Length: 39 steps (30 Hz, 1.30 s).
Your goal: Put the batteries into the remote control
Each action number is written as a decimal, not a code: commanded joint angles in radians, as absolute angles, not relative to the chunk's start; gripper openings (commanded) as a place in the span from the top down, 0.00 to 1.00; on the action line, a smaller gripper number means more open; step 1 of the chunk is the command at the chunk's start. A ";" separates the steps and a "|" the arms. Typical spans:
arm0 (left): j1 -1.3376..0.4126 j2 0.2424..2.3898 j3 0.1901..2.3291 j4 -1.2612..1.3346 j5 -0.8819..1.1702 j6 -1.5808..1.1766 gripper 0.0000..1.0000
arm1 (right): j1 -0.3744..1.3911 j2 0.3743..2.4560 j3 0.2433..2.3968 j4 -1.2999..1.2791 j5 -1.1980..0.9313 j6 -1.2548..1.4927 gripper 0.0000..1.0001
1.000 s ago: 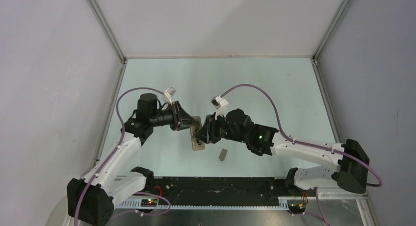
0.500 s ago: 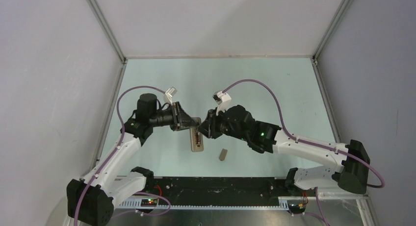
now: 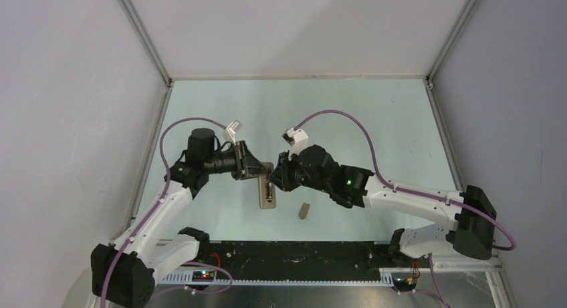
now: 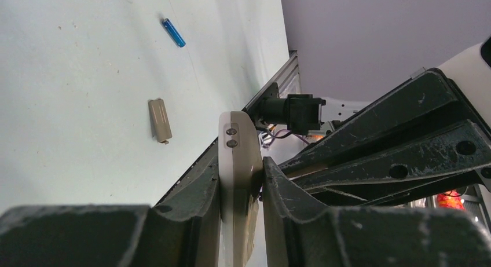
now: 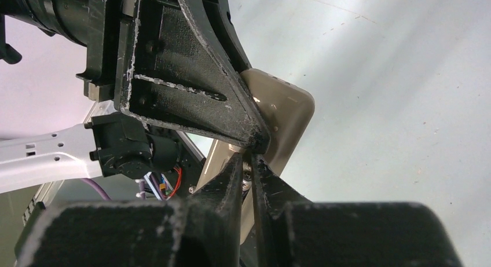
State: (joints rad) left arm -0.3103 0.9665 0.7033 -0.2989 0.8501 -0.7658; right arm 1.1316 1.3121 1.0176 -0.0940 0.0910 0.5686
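While my left pincer (image 4: pixel 241 177) clamps the remote (image 4: pixel 236 142) at lower centre, my right pincer (image 5: pixel 250 163) sits narrow against it, whether holding anything I cannot tell, and the blue battery (image 4: pixel 173 32) lies upper left.

Top view: far end of the remote control (image 3: pixel 269 200) hidden under my left gripper (image 3: pixel 259 168) and right gripper (image 3: pixel 273 180); dark slot (image 3: pixel 267 188) on its back too small to read. Left wrist: remote's lower part buried between my fingers, cut off at the bottom edge. Right wrist: a glint (image 5: pixel 249 173) between my nearly met tips, too small to name
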 commanded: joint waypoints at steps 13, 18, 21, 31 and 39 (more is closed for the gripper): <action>-0.313 0.995 0.729 -0.263 0.807 -0.816 1.00 | 1.197 1.368 1.055 -0.171 0.133 0.562 0.93; -0.314 0.996 0.731 -0.264 0.808 -0.816 1.00 | 1.196 1.365 1.055 -0.194 0.141 0.574 0.92; -0.314 0.995 0.731 -0.265 0.818 -0.808 1.00 | 1.189 1.360 1.055 -0.184 0.132 0.573 0.91; -0.315 0.995 0.698 -0.276 0.822 -0.776 1.00 | 1.137 1.276 1.055 -0.103 0.073 0.585 0.72; -0.315 0.998 0.703 -0.285 0.825 -0.764 1.00 | 1.112 1.297 1.059 -0.120 0.075 0.583 0.68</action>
